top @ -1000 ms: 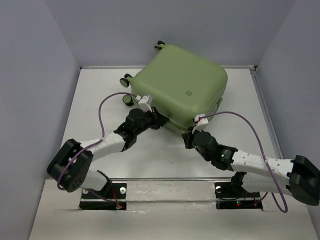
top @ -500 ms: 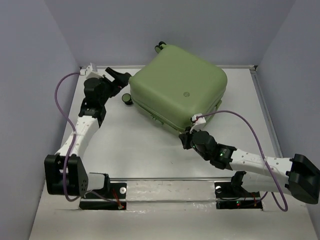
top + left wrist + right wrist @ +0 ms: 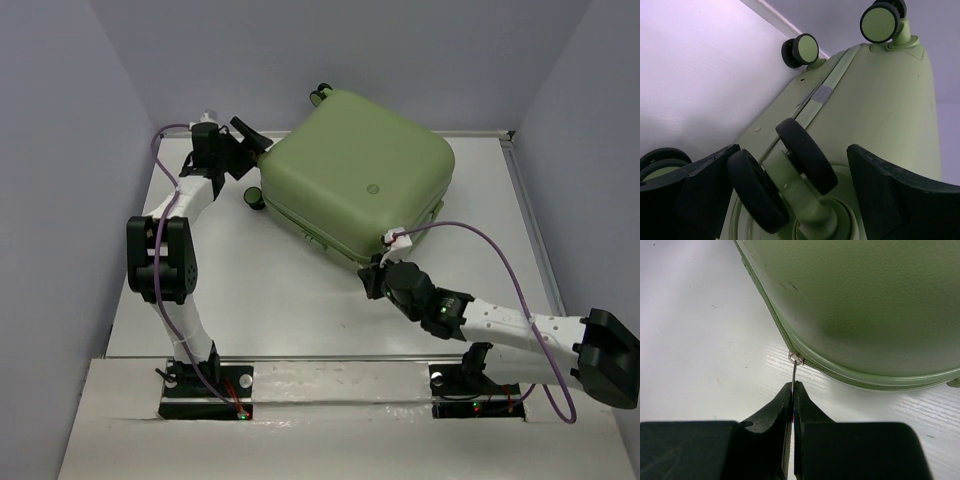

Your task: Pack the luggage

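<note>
— Swung away from the suitcase's [image 3: 360, 175] near left side, the left gripper [image 3: 245, 150] is now seen at its far left corner?

— Yes. Its fingers [image 3: 707, 187] were together a second ago and are now spread wide. A twin wheel [image 3: 805, 160] of the suitcase is framed between them. Whether the wheel is touched cannot be told.

— And where is the suitcase found?

— It is laid flat and closed on the white table [image 3: 280, 300], toward the far side, with the green shell up. The wheels are turned to the far left. No shift from the earlier frames is seen.

— What is shown of the right gripper [image 3: 372, 275]?

— It is kept at the near corner of the suitcase, as before. In the right wrist view the fingers [image 3: 807, 412] are pressed together on the thin metal zipper pull [image 3: 794, 371]. The pull is stretched straight from the zipper line [image 3: 775, 322] along the rim.
</note>
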`<state>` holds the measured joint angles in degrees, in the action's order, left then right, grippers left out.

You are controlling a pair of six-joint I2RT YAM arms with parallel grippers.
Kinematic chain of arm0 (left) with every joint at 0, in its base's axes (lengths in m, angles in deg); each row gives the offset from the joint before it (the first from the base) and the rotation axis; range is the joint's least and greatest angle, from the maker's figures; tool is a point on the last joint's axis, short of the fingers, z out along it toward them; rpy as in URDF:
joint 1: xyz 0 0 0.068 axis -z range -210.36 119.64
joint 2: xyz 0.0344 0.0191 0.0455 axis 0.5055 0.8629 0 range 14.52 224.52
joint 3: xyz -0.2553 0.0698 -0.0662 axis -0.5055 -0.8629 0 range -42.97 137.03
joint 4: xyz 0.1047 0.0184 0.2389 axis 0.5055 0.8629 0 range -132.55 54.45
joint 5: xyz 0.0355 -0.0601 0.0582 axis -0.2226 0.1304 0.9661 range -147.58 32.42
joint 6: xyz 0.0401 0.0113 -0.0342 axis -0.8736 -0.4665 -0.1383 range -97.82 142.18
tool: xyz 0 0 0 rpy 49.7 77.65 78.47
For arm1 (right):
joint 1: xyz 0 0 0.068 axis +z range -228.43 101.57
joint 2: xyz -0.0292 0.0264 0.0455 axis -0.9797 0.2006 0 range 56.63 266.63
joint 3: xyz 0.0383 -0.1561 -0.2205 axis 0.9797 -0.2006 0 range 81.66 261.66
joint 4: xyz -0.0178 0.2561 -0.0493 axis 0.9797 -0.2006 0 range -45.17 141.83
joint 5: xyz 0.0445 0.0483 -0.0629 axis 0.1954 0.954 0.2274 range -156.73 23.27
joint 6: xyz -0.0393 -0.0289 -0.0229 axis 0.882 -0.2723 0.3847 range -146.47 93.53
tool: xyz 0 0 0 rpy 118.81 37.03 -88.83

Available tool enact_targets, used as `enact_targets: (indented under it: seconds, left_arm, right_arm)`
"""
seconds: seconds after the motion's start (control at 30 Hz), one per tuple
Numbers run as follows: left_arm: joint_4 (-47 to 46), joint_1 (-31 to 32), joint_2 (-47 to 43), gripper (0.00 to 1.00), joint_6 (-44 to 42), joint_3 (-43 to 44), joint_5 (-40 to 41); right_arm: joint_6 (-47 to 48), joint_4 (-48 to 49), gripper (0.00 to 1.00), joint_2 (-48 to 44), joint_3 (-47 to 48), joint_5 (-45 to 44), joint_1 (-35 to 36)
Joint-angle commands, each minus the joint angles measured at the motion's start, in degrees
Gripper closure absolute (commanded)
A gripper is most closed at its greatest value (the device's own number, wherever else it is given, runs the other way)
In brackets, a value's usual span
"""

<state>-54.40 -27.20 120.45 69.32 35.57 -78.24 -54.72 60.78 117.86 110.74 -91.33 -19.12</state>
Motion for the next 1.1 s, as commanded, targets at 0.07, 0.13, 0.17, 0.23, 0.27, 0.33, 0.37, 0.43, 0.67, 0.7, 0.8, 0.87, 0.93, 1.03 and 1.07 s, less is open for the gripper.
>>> enact_targets:
  seconds: [0.07,0.13,0.17,0.23,0.27,0.33,0.37,0.43,0.67,0.7,0.8,0.87,0.93,1.03,1.07]
  left_arm:
    - [-4.75,0.62,1.03,0.02,4.8,5.66,-5.52]
    - [-7.56,0.8,1.47,0.09,5.95,5.31,-5.7]
    - [-8.61,0.88,1.47,0.16,6.56,4.52,-5.96]
    - [-12.39,1.06,1.21,0.45,8.76,3.47,-6.14]
    - [-13.62,1.15,1.12,0.6,9.37,2.33,-6.58]
    - [-17.48,1.24,0.42,0.91,10.87,0.05,-7.28]
    - [-18.89,1.24,0.07,0.94,11.4,-1.01,-7.37]
    - [-23.81,1.32,-2.03,0.94,12.19,-5.13,-7.37]
    - [-29.88,4.3,-14.42,0.94,8.77,-25.74,1.21]
    - [-32.85,4.49,-18.35,0.94,8.76,-29.55,2.29]
    - [-36.21,4.4,-24.52,0.94,8.94,-43.27,5.98]
    - [-36.31,4.4,-31.55,0.94,8.24,-51.5,7.56]
    - [-35.7,4.49,-40.22,0.94,7.89,-56.81,8.18]
    - [-26.93,4.75,-53.13,0.94,4.56,-62.45,8.36]
    - [-24.21,5.01,-56.41,0.94,3.41,-63.07,8.8]
  right_arm:
    - [0.13,2.48,0.93,-2.7,-0.78,3.77,1.16]
    - [0.04,2.56,0.93,-2.17,-0.6,3.68,1.16]
    - [0.21,2.56,0.93,-1.91,-0.52,3.68,1.16]
    - [0.3,2.65,0.93,-0.77,0.1,3.6,1.16]
    - [0.56,2.65,0.93,-0.24,0.36,3.68,1.16]
    - [0.83,3.17,0.93,1.07,1.24,3.86,1.16]
    - [1.0,3.18,0.93,1.43,1.5,3.86,1.16]
    - [1.61,4.49,0.93,3.0,2.56,3.51,1.16]
    - [4.95,9.41,0.93,10.04,10.44,2.63,1.16]
    - [5.22,9.85,0.93,12.4,11.86,3.32,1.16]
    - [6.36,11.53,0.93,18.54,18.36,8.84,2.12]
    - [7.67,12.05,0.93,22.42,21.97,10.44,3.53]
    - [8.38,12.06,0.93,27.85,27.24,13.33,5.72]
    - [8.83,12.67,0.93,32.27,30.68,17.12,7.39]
    - [8.74,12.84,0.93,32.54,30.6,18.0,7.4]
